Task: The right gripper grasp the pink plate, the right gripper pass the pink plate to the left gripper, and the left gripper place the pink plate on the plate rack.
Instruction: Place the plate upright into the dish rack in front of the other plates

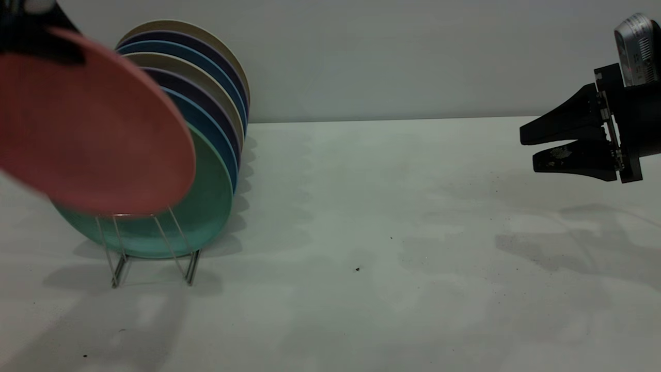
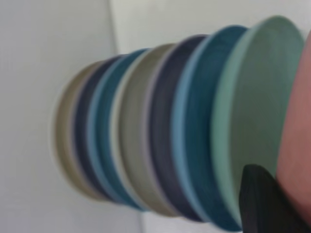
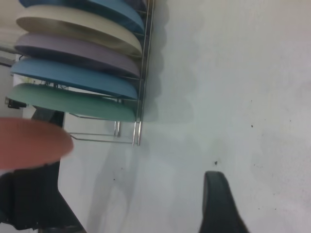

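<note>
Holding the round salmon-pink matte plate (image 1: 93,129) by its upper edge, your left hand (image 1: 36,31) sat at the top left corner of the exterior view, mostly cut off by the frame. Its black fingers (image 2: 265,204) were clamped on the plate's rim, as the left wrist view showed. The pink plate hung tilted in the air, just in front of the mint-green plate (image 1: 206,206) and above the front loops of the thin shiny silver wire plate rack (image 1: 150,248). Its lower edge was level with the tops of those loops; you could not tell whether it touched them.

Behind the green plate, the rack carried a row of upright plates: blue (image 1: 211,134), dark purple (image 1: 206,101), beige (image 1: 196,72), then blue, purple and beige again toward the wall. The rack stood on the pale grey desk (image 1: 387,258), at its left side.

Your right hand (image 1: 526,150), a black claw with two tapered wedge fingers and a silver-grey module (image 1: 638,49) on top, hovered well apart from the rack at the right edge of the exterior view, above the desk. Its fingers pointed toward the rack with a gap between them, gripping nothing. A few dark specks (image 1: 357,269) lay on the desk near the middle.
</note>
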Controlling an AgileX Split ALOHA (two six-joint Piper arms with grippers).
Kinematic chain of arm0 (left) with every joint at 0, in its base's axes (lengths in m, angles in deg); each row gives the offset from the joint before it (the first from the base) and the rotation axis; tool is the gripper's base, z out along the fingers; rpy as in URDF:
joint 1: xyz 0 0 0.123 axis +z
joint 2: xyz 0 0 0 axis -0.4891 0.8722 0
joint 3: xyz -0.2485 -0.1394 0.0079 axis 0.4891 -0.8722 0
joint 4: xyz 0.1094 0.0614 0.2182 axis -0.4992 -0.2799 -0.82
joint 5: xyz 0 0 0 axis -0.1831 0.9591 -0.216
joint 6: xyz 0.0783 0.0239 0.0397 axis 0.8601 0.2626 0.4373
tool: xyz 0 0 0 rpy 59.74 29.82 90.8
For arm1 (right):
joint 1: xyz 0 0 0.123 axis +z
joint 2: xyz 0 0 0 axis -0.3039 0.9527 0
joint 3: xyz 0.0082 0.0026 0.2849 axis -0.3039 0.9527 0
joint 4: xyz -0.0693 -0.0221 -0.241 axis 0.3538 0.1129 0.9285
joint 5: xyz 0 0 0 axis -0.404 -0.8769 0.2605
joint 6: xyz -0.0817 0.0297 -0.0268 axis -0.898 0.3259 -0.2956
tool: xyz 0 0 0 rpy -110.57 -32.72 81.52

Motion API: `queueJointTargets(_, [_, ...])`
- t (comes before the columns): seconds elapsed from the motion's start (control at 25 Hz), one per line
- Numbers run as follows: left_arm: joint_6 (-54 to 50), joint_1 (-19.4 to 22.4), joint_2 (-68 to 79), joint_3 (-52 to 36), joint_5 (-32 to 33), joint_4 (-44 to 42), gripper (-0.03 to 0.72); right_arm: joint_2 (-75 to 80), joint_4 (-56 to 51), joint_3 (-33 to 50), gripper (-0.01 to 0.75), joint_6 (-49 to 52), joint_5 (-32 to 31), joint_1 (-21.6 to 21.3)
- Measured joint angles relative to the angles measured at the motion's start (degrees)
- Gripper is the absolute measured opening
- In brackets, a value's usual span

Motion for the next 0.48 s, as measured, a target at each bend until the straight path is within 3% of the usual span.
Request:
queueJointTargets(0.28, [0.0, 0.0, -3.1, -0.6, 0.7, -0.1, 0.088, 0.0, 0.0, 0.0, 0.475, 0.0, 0.0, 0.0])
queueJointTargets(0.48, [0.1, 0.0, -3.1, -6.3, -4.3, -0.1, 0.088, 0.0, 0.0, 0.0, 0.475, 0.0, 0.0, 0.0])
